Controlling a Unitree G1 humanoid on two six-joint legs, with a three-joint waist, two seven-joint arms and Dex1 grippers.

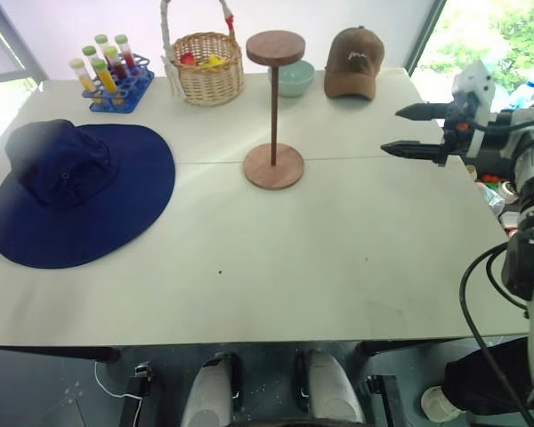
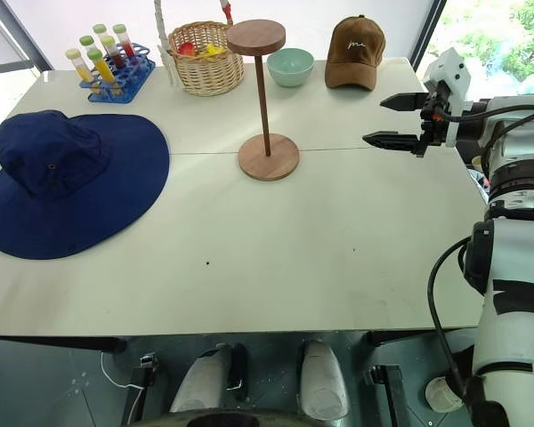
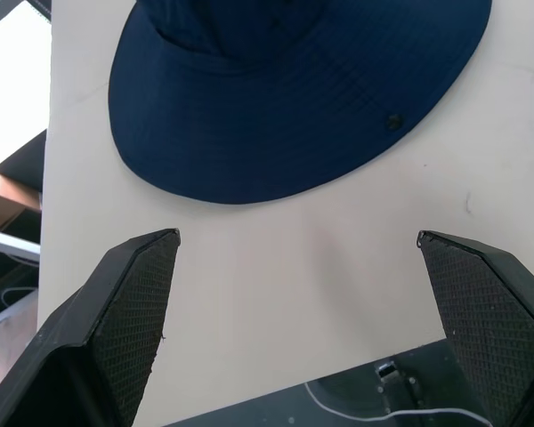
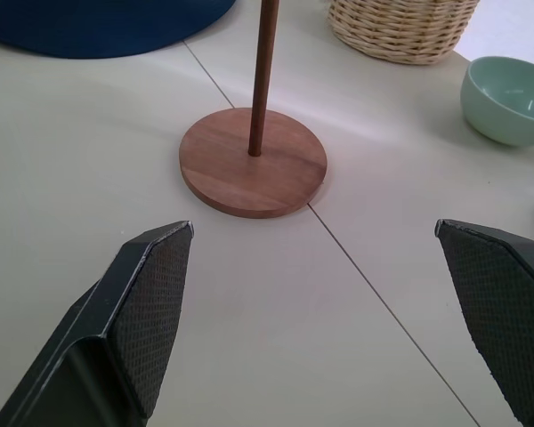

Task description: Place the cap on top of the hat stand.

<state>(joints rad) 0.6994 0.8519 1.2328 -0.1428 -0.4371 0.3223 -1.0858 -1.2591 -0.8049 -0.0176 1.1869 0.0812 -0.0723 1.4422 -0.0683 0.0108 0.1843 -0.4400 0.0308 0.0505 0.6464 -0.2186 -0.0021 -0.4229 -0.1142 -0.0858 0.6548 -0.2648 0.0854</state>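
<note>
On the desk [image 1: 338, 258], the cap [image 1: 76, 191] lies flat by the left edge, crown up, well apart from the hat stand [image 1: 274, 111] upright mid-desk. Take the brim's near edge with your left gripper [image 3: 294, 294], its fingers spread and empty. Your right gripper [image 2: 396, 120], also spread and empty, hovers near the right edge.

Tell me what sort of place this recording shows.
Probably a lab or test room: a white table staged with unrelated props, such as a rack of test tubes, a wicker basket and a hat stand.
</note>
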